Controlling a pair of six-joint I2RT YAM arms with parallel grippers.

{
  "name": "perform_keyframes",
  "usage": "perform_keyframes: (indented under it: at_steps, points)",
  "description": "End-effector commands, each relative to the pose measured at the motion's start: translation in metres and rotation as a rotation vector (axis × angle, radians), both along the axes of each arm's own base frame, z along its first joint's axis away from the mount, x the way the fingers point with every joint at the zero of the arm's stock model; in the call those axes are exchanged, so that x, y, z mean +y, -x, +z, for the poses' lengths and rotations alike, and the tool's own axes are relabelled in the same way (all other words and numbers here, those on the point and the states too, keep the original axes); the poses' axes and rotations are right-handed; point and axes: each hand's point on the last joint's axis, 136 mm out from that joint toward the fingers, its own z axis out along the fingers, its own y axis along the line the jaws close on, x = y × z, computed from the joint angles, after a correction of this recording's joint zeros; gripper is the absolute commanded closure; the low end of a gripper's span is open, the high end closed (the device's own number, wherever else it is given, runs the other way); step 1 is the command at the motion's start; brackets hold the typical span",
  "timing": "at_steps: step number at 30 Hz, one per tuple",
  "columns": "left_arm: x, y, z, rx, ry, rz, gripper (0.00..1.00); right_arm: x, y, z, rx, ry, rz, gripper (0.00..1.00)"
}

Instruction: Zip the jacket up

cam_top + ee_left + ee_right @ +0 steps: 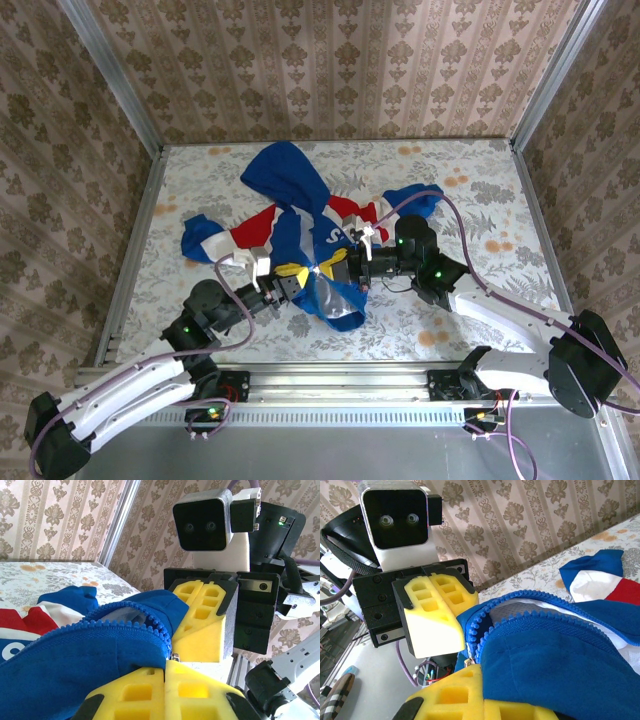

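Floral table [480,200], wallpapered walls [330,60]; jacket [300,215] crumpled centre; left end effector [295,272], right end effector [328,266] both clamp it.

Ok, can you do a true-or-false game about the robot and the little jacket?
The jacket is mostly blue. True.
It is zipped all the way up. False: the zipper teeth are unjoined, front open.
Both arms' jaws pinch the jacket. True.
The jacket hangs on a hook. False: it lies on the table.
The jaws' pads are green. False: yellow.
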Motion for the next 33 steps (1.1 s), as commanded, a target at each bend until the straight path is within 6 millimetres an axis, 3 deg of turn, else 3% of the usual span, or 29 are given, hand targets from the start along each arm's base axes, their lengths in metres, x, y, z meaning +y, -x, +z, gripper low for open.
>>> perform_keyframes:
  at_steps: [1, 22, 33]
  points:
    - [0.000, 0.005, 0.012, -0.017, 0.053, -0.029, 1.00, 0.000, 0.004, 0.012, -0.022, -0.030, 0.024, 1.00]
    - [-0.011, 0.008, -0.013, 0.094, -0.015, -0.085, 1.00, 0.000, -0.001, 0.007, 0.009, -0.025, 0.007, 1.00]
    - [-0.009, 0.006, -0.050, 0.224, -0.123, -0.057, 0.98, -0.008, 0.003, -0.017, 0.091, -0.022, -0.031, 1.00]
